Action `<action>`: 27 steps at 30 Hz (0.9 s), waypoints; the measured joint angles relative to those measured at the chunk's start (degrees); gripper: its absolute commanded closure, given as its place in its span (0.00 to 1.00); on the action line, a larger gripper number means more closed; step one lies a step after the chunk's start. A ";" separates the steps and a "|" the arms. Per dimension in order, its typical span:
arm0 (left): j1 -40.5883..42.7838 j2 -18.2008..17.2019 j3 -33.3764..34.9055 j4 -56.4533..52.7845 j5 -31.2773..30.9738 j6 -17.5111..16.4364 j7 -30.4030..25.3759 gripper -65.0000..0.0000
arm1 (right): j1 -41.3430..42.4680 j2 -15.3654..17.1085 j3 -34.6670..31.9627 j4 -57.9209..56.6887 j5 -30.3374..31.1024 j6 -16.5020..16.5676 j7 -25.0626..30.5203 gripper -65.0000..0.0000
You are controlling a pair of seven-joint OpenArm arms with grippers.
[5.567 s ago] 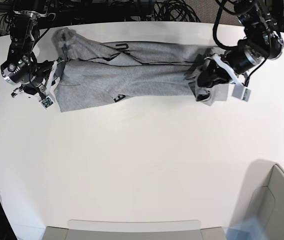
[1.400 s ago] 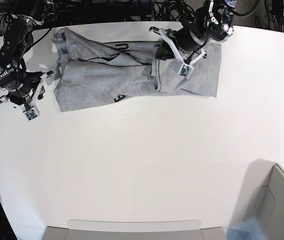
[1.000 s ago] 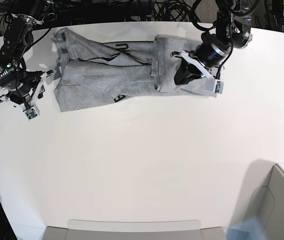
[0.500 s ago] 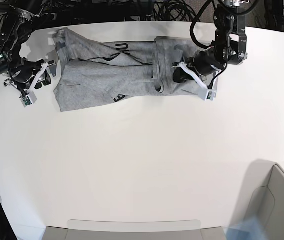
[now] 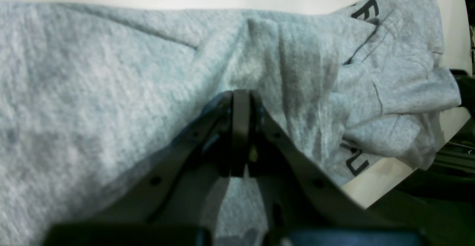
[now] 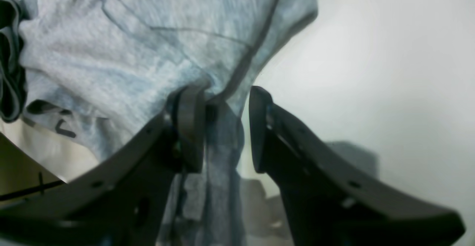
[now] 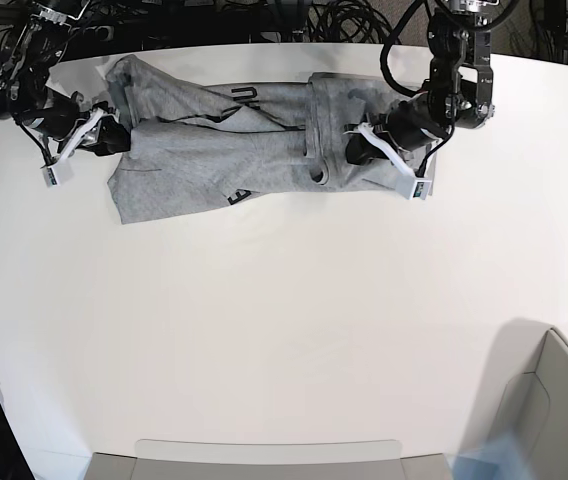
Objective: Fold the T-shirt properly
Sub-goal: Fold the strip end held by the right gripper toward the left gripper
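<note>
Your left gripper [image 7: 356, 150] is pinched fully together and presses its tip into the folded-over end of the T-shirt [image 7: 219, 150], having laid that end inward over the middle, so one crosswise fold looks done along the table's [image 7: 284, 320] far edge. Your right gripper [image 7: 114, 138] has moved in to the opposite end with jaws spread around a fabric edge, not yet clamped. Grey bins at the near edge [image 7: 264, 458] and near right corner [image 7: 554, 410] show nothing inside.

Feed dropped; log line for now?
T-shirt: part-folded on table | left gripper: shut on T-shirt | right gripper: open at sleeve end
</note>
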 measured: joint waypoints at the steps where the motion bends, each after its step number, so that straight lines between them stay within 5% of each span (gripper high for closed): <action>1: 0.09 0.00 0.00 0.00 0.02 0.00 -0.02 1.00 | 0.11 -0.11 -0.02 -0.42 0.00 0.00 -0.04 0.68; 21: 0.22 0.02 0.00 0.00 0.02 0.02 -0.02 1.00 | 1.07 -8.85 -6.78 0.00 -6.43 -0.02 3.02 0.69; 23: 0.22 0.02 0.00 0.00 0.02 0.02 -0.02 1.00 | 2.21 -9.51 -7.82 0.24 -9.81 -0.04 3.26 0.76; 26: 0.24 0.00 -0.07 0.02 0.02 0.02 0.00 1.00 | 3.74 -9.51 -11.34 0.24 -14.58 -0.02 4.61 1.00; 27: 0.24 0.02 -0.04 0.04 0.00 0.02 0.02 1.00 | 3.78 -9.66 -12.13 0.07 -15.23 -0.02 6.16 1.00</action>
